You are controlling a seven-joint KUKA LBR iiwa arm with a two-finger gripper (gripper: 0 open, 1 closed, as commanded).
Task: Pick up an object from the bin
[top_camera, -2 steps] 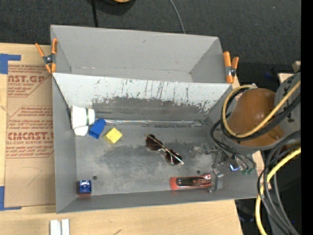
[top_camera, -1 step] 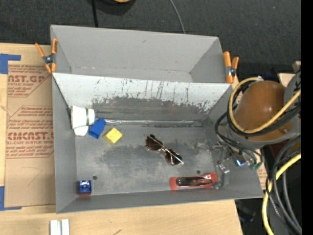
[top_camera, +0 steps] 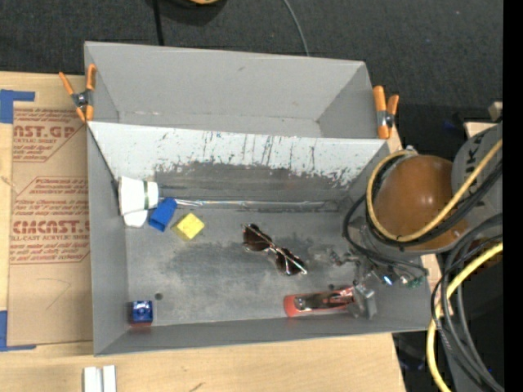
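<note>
My gripper is low in the bin's front right corner, under the arm's wrist. It sits right at the right end of a red-handled tool that lies flat along the front wall. Whether it grips the tool cannot be made out. A pair of brown sunglasses lies on the floor a little to the left of the gripper and farther back.
At the left wall lie a white bottle, a blue block and a yellow block. A small blue cube sits in the front left corner. Cables hang from the arm over the bin's right rim.
</note>
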